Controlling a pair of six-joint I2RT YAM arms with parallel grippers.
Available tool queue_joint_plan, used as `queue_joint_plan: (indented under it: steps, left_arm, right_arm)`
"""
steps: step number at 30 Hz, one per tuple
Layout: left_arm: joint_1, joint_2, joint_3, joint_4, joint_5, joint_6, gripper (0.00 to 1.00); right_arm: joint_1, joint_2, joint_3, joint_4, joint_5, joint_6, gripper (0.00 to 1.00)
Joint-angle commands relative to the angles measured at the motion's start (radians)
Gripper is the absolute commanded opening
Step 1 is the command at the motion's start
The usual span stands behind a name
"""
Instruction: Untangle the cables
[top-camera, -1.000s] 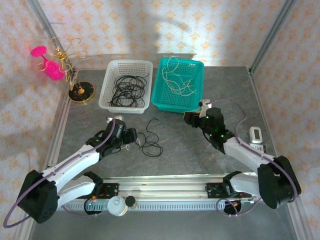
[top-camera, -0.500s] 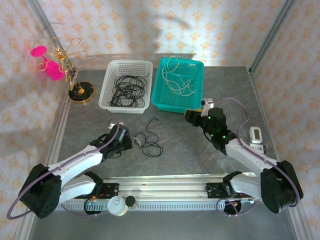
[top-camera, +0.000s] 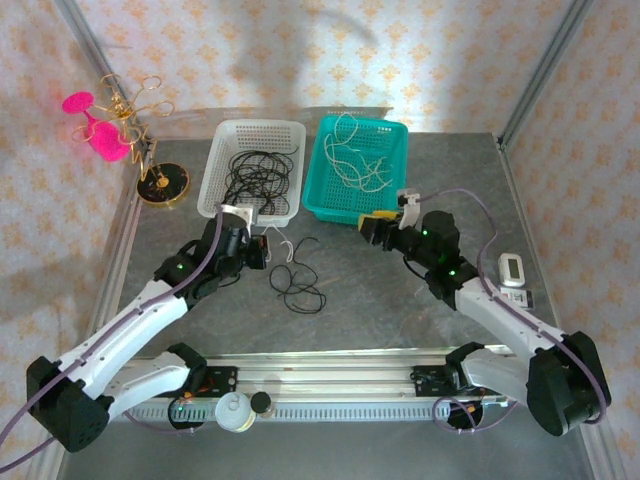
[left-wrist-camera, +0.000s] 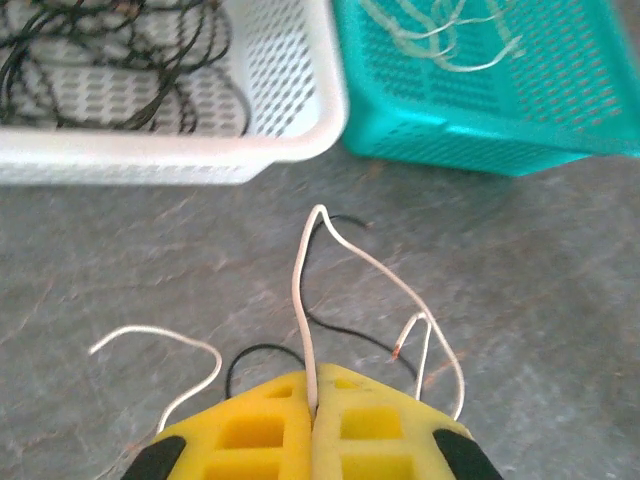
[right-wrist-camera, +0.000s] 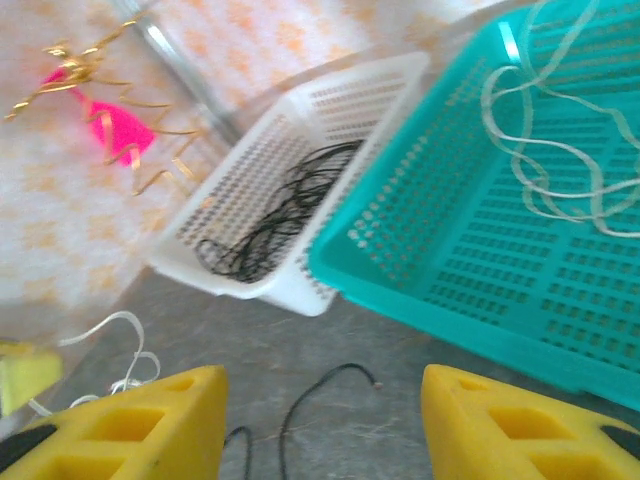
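Note:
My left gripper (top-camera: 264, 248) (left-wrist-camera: 316, 385) is shut on the whitish cable (left-wrist-camera: 300, 290), pinched between its yellow fingers, and holds it just in front of the white basket (top-camera: 212, 190). The cable's loose ends curl out to both sides above the table. The black cable (top-camera: 300, 287) (left-wrist-camera: 345, 332) lies in loops on the grey table just right of that gripper. My right gripper (top-camera: 378, 228) (right-wrist-camera: 320, 420) hangs open in front of the teal basket (top-camera: 322, 208), nothing between its fingers; one end of the black cable (right-wrist-camera: 315, 390) lies below it.
The white basket (left-wrist-camera: 290, 150) holds several black cords and the teal basket (right-wrist-camera: 470, 230) several whitish ones. A gold stand with pink ornaments (top-camera: 150, 170) sits at the far left. A small white device (top-camera: 512, 268) lies at the right. A metal rail (top-camera: 330, 365) runs along the near edge.
My left gripper has shut on the whitish cable and risen toward the white basket, drawing it away from the black loops. The right gripper has drifted slightly toward the teal basket, still open.

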Motion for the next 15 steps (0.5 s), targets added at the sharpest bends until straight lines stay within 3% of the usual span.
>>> queue_joint_plan:
  steps: [1,5,9,15]
  left_arm:
    - [-0.008,-0.028,0.06,-0.054,0.09,0.135,0.0]
    - [-0.014,-0.045,0.089,-0.009,0.146,0.214,0.0]
    - [-0.017,-0.082,0.082,0.081,0.242,0.277,0.0]
    - [-0.018,-0.099,0.08,0.137,0.322,0.33,0.0]
  right_arm:
    - [0.062,0.03,0.056,0.059,-0.13,-0.067,0.54]
    - [0.124,0.092,0.113,0.062,-0.129,-0.015,0.54]
    - [0.135,0.176,0.132,0.173,-0.229,0.078,0.51]
    - [0.137,0.258,0.176,0.195,-0.38,0.013,0.43]
